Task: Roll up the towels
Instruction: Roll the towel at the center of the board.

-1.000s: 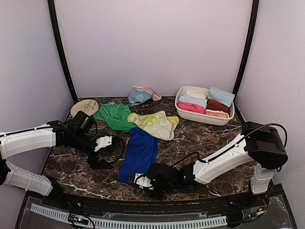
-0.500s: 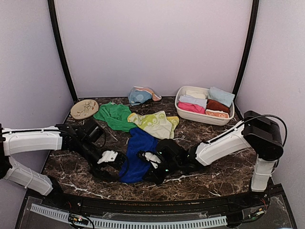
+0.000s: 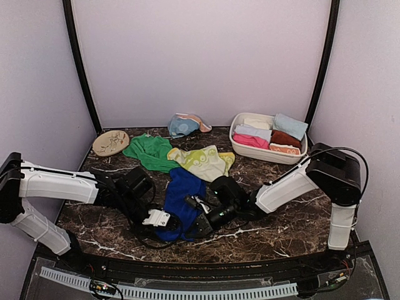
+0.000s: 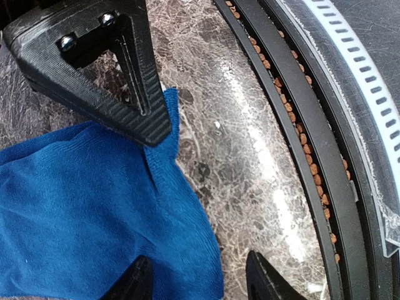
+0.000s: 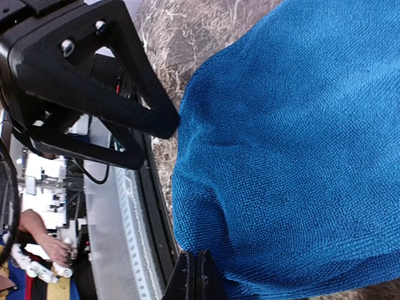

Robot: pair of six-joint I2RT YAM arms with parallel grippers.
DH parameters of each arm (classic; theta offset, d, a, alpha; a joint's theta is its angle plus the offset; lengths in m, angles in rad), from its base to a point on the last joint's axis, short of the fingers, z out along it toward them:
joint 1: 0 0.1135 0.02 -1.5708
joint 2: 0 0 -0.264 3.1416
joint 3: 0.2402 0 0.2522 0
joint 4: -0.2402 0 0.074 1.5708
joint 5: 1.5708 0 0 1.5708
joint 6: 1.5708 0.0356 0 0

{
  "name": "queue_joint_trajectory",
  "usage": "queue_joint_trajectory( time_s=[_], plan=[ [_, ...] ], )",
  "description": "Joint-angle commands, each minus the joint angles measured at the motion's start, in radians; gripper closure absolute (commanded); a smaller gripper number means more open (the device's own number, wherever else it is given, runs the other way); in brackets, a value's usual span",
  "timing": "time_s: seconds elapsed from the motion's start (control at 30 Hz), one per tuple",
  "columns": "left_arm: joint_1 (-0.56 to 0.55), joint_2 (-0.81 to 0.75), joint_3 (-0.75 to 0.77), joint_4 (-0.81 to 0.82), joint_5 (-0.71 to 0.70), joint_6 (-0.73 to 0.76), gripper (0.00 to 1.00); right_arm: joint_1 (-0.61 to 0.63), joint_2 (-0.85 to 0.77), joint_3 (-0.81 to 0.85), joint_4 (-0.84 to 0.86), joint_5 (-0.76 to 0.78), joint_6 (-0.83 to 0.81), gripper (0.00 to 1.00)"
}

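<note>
Near table [image 3: 275, 240] edge: we note the right gripper [image 5: 196, 275] clenched on the near hem of the royal blue towel [image 3: 185, 190]. The left gripper [image 4: 200, 280] is half-spread, jaws straddling that hem's corner, not yet pinching. The towel's long axis runs away toward the yellow-green towel [image 3: 203, 164]; we judge it should roll that way.

fuzzy blue cloth towel [image 5: 300, 144] on glossy marbled table [image 4: 250, 144].
</note>
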Motion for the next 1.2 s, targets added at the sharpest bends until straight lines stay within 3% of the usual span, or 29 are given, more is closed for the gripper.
queue_joint_trajectory(
  time_s=[0.0,0.27,0.47,0.6,0.7,0.8,0.83,0.9,0.93,1.03,1.17],
  plan=[
    [-0.027,0.025,-0.019,0.027,-0.016,-0.025,0.48,-0.013,0.024,-0.012,0.096,-0.068,0.090,1.00],
    [-0.036,0.054,-0.039,0.030,-0.022,-0.075,0.44,-0.027,0.026,-0.044,0.158,-0.068,0.133,1.00],
    [-0.036,0.070,-0.068,0.131,-0.117,-0.124,0.47,-0.034,0.023,-0.056,0.193,-0.071,0.156,1.00],
    [-0.036,0.085,-0.063,0.140,-0.131,-0.136,0.61,-0.038,0.008,-0.059,0.175,-0.051,0.132,1.00],
    [-0.033,0.096,-0.050,0.128,-0.139,-0.152,0.80,-0.040,-0.014,-0.063,0.108,-0.016,0.080,1.00],
    [-0.011,0.097,-0.022,0.063,-0.069,-0.155,1.00,-0.041,-0.069,-0.085,0.034,0.088,-0.016,0.90],
    [0.000,0.100,-0.008,0.030,-0.031,-0.153,1.00,-0.042,-0.100,-0.100,0.022,0.135,-0.064,0.87],
    [0.028,0.106,0.021,-0.029,0.046,-0.161,1.00,-0.034,-0.182,-0.154,0.018,0.266,-0.157,0.63],
    [0.048,0.110,0.035,-0.054,0.085,-0.167,1.00,-0.020,-0.237,-0.188,0.029,0.375,-0.213,0.55],
    [0.098,0.130,0.076,-0.116,0.188,-0.180,1.00,0.030,-0.389,-0.274,0.057,0.594,-0.370,0.45],
    [0.130,0.192,0.139,-0.228,0.254,-0.165,1.00,0.091,-0.470,-0.278,-0.017,0.742,-0.530,0.37]
  ],
)
